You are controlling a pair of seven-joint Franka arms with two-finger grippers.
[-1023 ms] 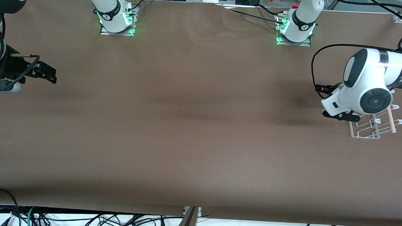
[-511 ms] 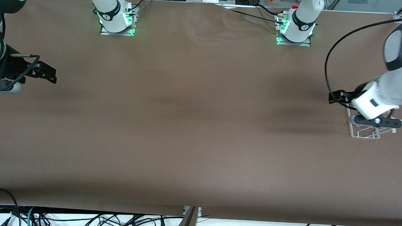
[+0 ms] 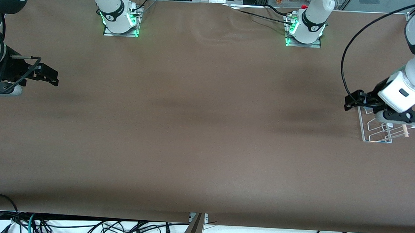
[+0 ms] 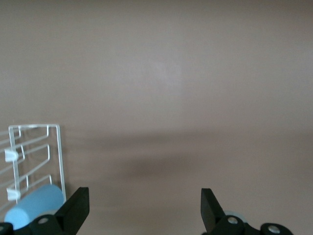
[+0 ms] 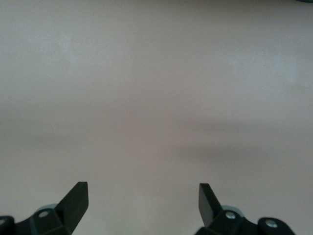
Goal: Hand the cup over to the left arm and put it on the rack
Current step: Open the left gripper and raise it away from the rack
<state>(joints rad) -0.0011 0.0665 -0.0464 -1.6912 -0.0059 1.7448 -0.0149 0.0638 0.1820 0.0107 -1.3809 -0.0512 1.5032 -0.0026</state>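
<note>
The light-blue cup (image 4: 35, 206) lies on its side on the white wire rack (image 4: 57, 147), well below my left gripper (image 4: 143, 198). That gripper is open and empty. In the front view the left gripper (image 3: 400, 117) hangs high over the rack (image 3: 372, 133) at the left arm's end of the table and hides the cup. The rack's wooden dowel (image 3: 404, 130) shows just under the gripper. My right gripper (image 3: 49, 76) waits open and empty over the right arm's end of the table; it also shows in the right wrist view (image 5: 143, 193).
A brown cloth (image 3: 200, 130) covers the whole table. The two arm bases (image 3: 121, 20) (image 3: 304, 30) stand along the edge farthest from the front camera. A black cable (image 3: 347, 59) loops from the left arm above the table beside the rack.
The left arm has swung toward its end of the table and in the front view its fingers now show at the rack's back left corner. The right arm has not moved.
</note>
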